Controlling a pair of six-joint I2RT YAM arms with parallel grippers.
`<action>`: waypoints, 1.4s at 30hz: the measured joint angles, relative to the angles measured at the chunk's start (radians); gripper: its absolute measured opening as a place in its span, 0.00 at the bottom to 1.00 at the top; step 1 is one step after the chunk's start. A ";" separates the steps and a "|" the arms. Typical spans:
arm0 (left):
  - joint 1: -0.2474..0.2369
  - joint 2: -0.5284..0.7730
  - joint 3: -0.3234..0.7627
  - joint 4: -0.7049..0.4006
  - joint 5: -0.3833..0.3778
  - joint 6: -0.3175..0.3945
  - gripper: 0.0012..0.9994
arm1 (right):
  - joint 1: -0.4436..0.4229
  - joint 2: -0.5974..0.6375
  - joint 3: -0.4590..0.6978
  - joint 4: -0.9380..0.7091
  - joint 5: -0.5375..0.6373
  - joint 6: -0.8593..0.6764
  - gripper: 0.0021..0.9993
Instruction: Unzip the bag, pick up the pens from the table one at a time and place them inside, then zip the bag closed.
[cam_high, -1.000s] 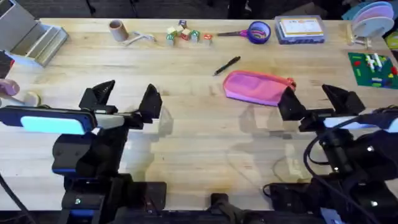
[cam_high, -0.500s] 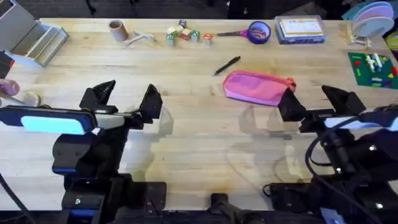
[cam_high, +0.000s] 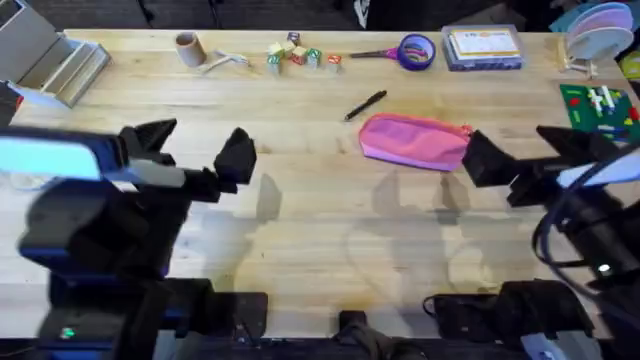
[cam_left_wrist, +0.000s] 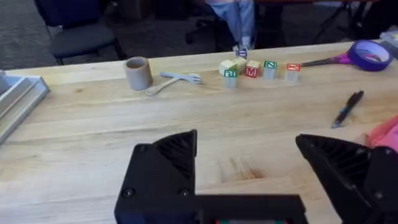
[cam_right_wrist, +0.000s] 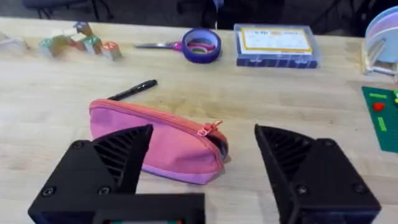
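Observation:
The pink bag (cam_high: 414, 140) lies on the table (cam_high: 320, 230) right of centre, its zipper shut with the pull (cam_right_wrist: 208, 129) at its right end. One black pen (cam_high: 365, 105) lies just beyond the bag's left end, also seen as the pen (cam_left_wrist: 347, 108) and the pen (cam_right_wrist: 132, 90). My left gripper (cam_high: 195, 150) hovers open over the left half of the table, well apart from the bag. Open too, my right gripper (cam_high: 530, 155) hangs just right of the bag; its wrist view looks onto the bag (cam_right_wrist: 155, 140) between the two fingers.
Along the far edge stand a small cup (cam_high: 187, 46), a wooden spoon and fork (cam_high: 225, 62), letter blocks (cam_high: 300, 55), purple-handled scissors with a tape roll (cam_high: 408, 51) and a clear box with a yellow label (cam_high: 483, 47). A green board (cam_high: 600, 110) lies far right, a grey tray (cam_high: 55, 62) far left.
Both arms have risen toward the camera and look larger. The right gripper has shifted right, away from the bag's end. Bag and pen have not moved.

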 joint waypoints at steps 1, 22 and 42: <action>0.000 0.030 0.027 -0.009 0.007 0.007 0.99 | 0.000 0.027 0.027 -0.011 -0.002 0.000 1.00; 0.000 0.709 0.732 -0.343 0.144 0.111 0.99 | 0.000 0.548 0.683 -0.476 -0.009 -0.001 1.00; 0.000 0.789 0.787 -0.359 0.266 0.197 0.99 | 0.000 0.550 0.695 -0.482 -0.009 -0.004 1.00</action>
